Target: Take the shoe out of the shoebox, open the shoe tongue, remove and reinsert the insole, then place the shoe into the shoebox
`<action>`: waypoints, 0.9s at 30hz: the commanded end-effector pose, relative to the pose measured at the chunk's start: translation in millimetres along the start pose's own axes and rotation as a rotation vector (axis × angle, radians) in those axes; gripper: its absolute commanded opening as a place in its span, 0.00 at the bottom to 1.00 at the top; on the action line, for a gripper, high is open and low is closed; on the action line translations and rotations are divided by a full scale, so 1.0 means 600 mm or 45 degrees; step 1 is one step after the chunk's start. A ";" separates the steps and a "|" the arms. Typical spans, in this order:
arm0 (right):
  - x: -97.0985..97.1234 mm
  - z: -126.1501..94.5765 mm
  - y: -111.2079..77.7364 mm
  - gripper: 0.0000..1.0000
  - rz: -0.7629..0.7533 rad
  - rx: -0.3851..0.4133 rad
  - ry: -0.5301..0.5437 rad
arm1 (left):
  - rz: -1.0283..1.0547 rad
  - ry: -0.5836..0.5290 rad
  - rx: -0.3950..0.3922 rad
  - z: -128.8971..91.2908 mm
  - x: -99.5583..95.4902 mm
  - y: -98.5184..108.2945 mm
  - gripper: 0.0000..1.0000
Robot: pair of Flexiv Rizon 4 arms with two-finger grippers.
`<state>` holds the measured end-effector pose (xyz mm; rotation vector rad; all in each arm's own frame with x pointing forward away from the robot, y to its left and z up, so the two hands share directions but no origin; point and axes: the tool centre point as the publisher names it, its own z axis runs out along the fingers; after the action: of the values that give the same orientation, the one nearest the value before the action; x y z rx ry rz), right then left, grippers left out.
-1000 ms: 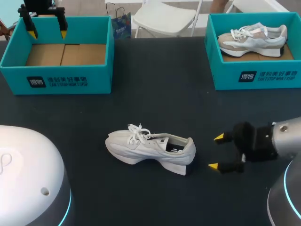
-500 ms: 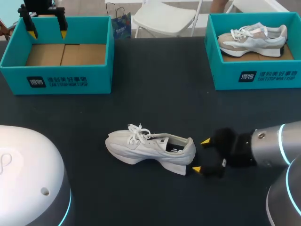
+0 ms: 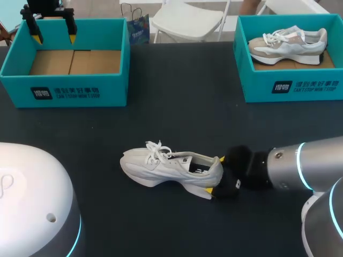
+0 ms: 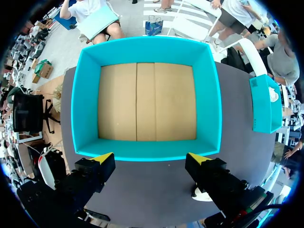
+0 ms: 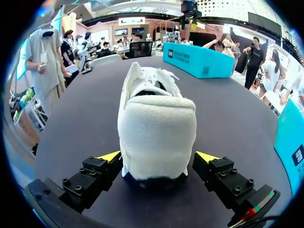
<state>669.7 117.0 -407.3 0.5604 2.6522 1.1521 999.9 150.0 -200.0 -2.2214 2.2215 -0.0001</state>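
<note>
The white shoe (image 3: 171,168) lies on its sole near the middle of the dark table (image 3: 177,118), toe to the left, heel to the right, laces loose on top. It is outside both boxes. Some dark print shows inside its opening, too small to make out.

At the far left stands the left shoebox (image 3: 64,93), teal, holding only its bare cardboard floor (image 4: 147,102). Its front wall carries a dark square logo with two lines of dark print beside it. The left gripper (image 3: 53,38) hangs over the box's back edge with its fingers spread wide and nothing between them. In its own wrist view the left gripper (image 4: 149,159) looks straight down into the box.

Right of the shoe, the right gripper (image 3: 215,174) lies low over the table, fingers wide apart, one on each side of the heel. In the right wrist view the heel sits between the fingers of the right gripper (image 5: 159,156). One yellow tip is just at the heel's edge, the other stands slightly off it, so the heel is not clamped.

At the far right is the right shoebox (image 3: 292,88), with the same logo and print, holding a grey and beige shoe (image 3: 286,44).

A second ago the right gripper was well to the right of the heel, and it has since slid left around it. The white shoe and the left gripper have not moved.

In all there are two shoeboxes, two shoes and two grippers.
</note>
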 end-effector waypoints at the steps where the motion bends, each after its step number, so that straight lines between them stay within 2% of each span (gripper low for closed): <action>1: 0.005 0.031 0.012 1.00 0.000 0.007 -0.015 | 0.000 0.000 0.000 0.000 0.000 0.000 1.00; 10: 0.012 0.048 0.007 1.00 0.028 -0.014 0.006 | 0.000 0.000 0.000 0.000 0.000 0.000 1.00; 11: 0.013 0.048 0.004 0.47 0.032 -0.015 0.007 | 0.000 0.000 0.000 0.000 0.000 0.000 1.00; 12: 0.013 0.048 0.004 0.45 0.034 -0.016 0.008 | 0.000 0.000 0.000 0.000 0.000 0.000 1.00; 13: 0.012 0.048 0.002 0.02 0.034 -0.019 0.013 | 0.000 0.000 0.000 0.000 0.000 0.000 1.00; 19: 0.001 0.033 0.003 0.00 -0.017 -0.034 0.060 | 0.000 0.000 0.000 0.000 0.000 0.000 1.00; 20: -0.004 0.030 0.003 0.00 -0.028 -0.064 0.084 | 0.000 0.000 0.000 0.000 0.000 0.000 1.00; 27: -0.049 0.014 0.004 0.00 -0.162 -0.112 0.264 | 0.000 0.000 0.000 0.000 0.000 0.000 1.00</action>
<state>688.4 136.0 -414.5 0.4160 2.6208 1.1371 999.9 149.9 -200.0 -2.2213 2.2216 -0.0001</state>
